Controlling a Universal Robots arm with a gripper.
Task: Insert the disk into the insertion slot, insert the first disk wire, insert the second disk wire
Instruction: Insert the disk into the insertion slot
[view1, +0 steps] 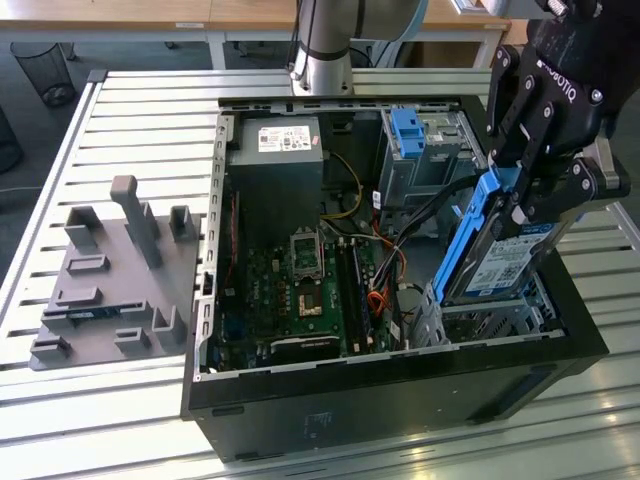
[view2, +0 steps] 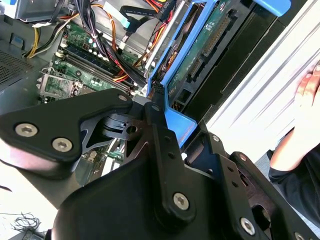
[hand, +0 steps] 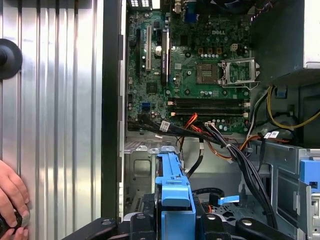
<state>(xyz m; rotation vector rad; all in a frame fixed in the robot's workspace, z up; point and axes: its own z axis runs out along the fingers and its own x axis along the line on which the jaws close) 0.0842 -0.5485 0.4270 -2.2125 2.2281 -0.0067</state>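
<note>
GRIP: clamping the disk (view1: 503, 265) in the gripper (view1: 525, 205), steeply tilted | POSITION: holding its lower end at the insertion slot (view1: 490, 320), directly beneath | RISK: likely jamming on the cage wall through tilt, or pinching the cables (view1: 430, 205) alongside

One disk (view1: 500, 270), one gripper (view1: 517, 203), one computer case (view1: 300, 405), one hand (hand: 11, 196)

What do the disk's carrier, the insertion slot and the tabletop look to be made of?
The disk's carrier: bright blue, evenly coloured and moulded-looking, probably plastic. The insertion slot: thin silver-grey walls with cut-outs, likely bare sheet metal. The tabletop: pale ribbed slats with a dull sheen, seemingly aluminium profile.
</note>
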